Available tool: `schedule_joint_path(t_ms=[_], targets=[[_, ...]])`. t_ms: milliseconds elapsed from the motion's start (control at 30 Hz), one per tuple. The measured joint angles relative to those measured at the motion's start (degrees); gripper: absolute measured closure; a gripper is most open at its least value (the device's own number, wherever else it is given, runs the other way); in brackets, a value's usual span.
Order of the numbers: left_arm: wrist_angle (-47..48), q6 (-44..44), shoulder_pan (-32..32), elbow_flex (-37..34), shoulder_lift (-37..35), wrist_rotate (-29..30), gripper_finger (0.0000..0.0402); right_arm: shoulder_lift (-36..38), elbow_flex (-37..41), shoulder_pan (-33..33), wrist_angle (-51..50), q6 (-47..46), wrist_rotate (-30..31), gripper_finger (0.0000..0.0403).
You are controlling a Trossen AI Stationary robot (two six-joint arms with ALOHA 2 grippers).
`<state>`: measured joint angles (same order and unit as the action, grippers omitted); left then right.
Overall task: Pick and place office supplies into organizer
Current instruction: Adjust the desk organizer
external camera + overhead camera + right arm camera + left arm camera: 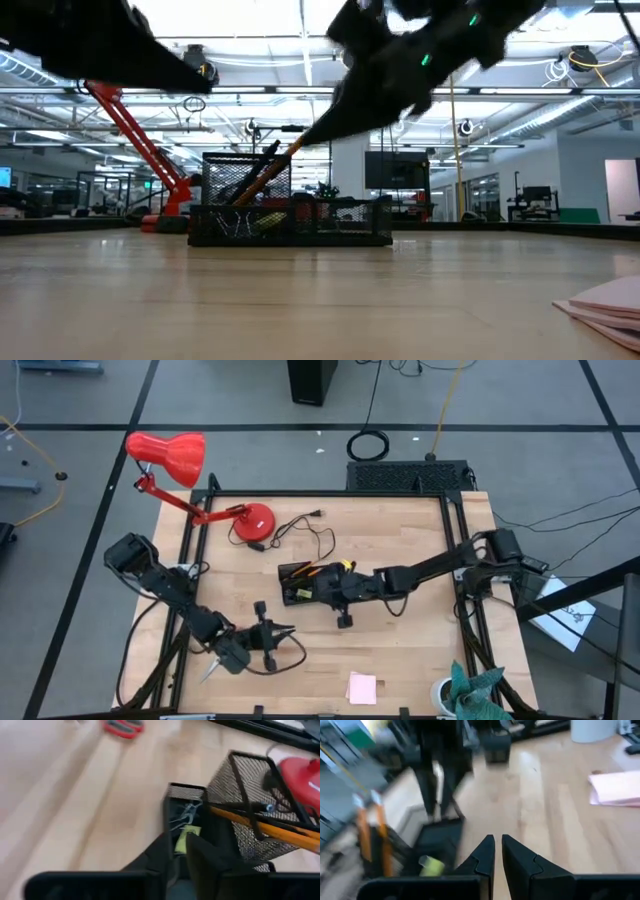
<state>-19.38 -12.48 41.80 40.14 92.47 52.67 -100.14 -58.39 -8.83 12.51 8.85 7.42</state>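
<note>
Organizer [300, 584] sits near the middle of the table, a black mesh tray with a taller cup at one end, and the right gripper [335, 590] is directly beside and slightly above its low compartment. In the right wrist view that gripper's two fingers stand close together with only a narrow slit between them and nothing visibly clamped; just past their tips lies a small yellow item [182, 839] in the low compartment, next to what look like paper clips or thin wire pieces, too blurred to name. The tall mesh cup holds orange pencils [270, 830] and a dark pen leaning at a slant, their long axes running diagonally out over the rim. Red-handled scissors [122, 727] lie on the bare wood well beyond the organizer from this gripper — handles only are visible. The pink sticky-note pad [362, 688] rests near the front edge of the table, well apart from the tray. The left gripper [268, 642] is about as far from that pad as the right one — its fingers are almost closed and empty, hovering low over the wood, with the pad lying ahead and off to one side.
</note>
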Motion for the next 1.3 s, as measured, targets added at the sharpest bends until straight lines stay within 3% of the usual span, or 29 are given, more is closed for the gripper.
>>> schedule_joint_path(t_ms=[100,167,300,433,500,667,833,933,1300], targets=[[4.12,-7.07,-2.21,0.02,0.25,-8.23,0.036,2.7,-0.26,-0.73,-3.04,0.93,1.39,0.0392],[5.62,-11.37,-4.06,0.02,1.8,-11.6,0.036,3.8,0.59,-0.9,-5.54,1.75,5.57,0.0396],[5.61,-14.63,-6.72,-0.04,4.63,-12.84,0.036,7.18,5.07,1.47,-5.24,2.26,12.05,0.0401],[6.05,-15.22,-7.71,-0.07,5.97,-16.1,0.036,10.25,11.52,7.06,0.85,0.12,11.9,0.0402],[6.11,-15.55,-7.69,-0.02,5.97,-16.69,0.036,10.65,13.67,10.43,5.14,-1.05,9.13,0.0402],[9.56,-18.0,-8.12,-0.02,5.97,-17.05,0.036,8.74,14.02,18.32,8.72,-5.92,-4.47,0.0402],[15.63,-23.65,-10.51,-0.02,5.97,-17.05,0.036,5.91,14.01,21.97,10.28,-7.32,-5.24,0.0402],[18.31,-25.28,-11.95,-0.02,5.97,-17.06,0.036,3.65,14.01,23.36,9.94,-7.79,-9.11,0.0402],[20.66,-24.89,-16.53,-0.02,5.95,-16.86,0.036,-0.33,14.01,22.45,9.5,-8.41,-12.5,0.0403]])
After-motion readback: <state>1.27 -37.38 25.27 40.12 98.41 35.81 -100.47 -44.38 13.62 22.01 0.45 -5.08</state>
